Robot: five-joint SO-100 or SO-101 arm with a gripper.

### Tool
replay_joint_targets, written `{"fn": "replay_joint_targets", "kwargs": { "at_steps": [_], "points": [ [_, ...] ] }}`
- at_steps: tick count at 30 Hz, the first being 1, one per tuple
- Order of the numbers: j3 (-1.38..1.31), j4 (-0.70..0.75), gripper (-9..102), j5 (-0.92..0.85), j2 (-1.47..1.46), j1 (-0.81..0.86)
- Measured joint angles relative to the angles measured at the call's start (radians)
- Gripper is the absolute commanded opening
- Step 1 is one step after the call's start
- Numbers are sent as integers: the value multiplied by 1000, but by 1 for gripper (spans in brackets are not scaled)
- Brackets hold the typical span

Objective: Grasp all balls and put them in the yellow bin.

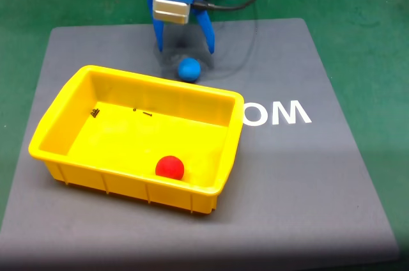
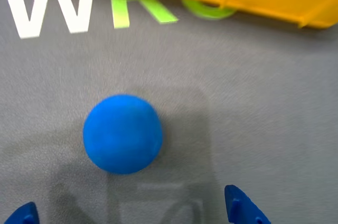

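Red ball [image 1: 170,167]: inside yellow bin [image 1: 57,117], near its front wall. Blue ball [image 1: 189,68]: on grey mat [image 1: 307,175], just beyond bin's far rim, toward mat's far edge. Claw [image 1: 186,49]: spread wide above blue ball, holding nothing.
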Motion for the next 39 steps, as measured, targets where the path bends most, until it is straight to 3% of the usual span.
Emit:
{"fn": "replay_joint_targets", "kwargs": {
  "at_steps": [33, 39],
  "points": [
    [-276, -46, 35, 41, -373, -54],
    [-282, -48, 29, 41, -397, -54]
  ]
}}
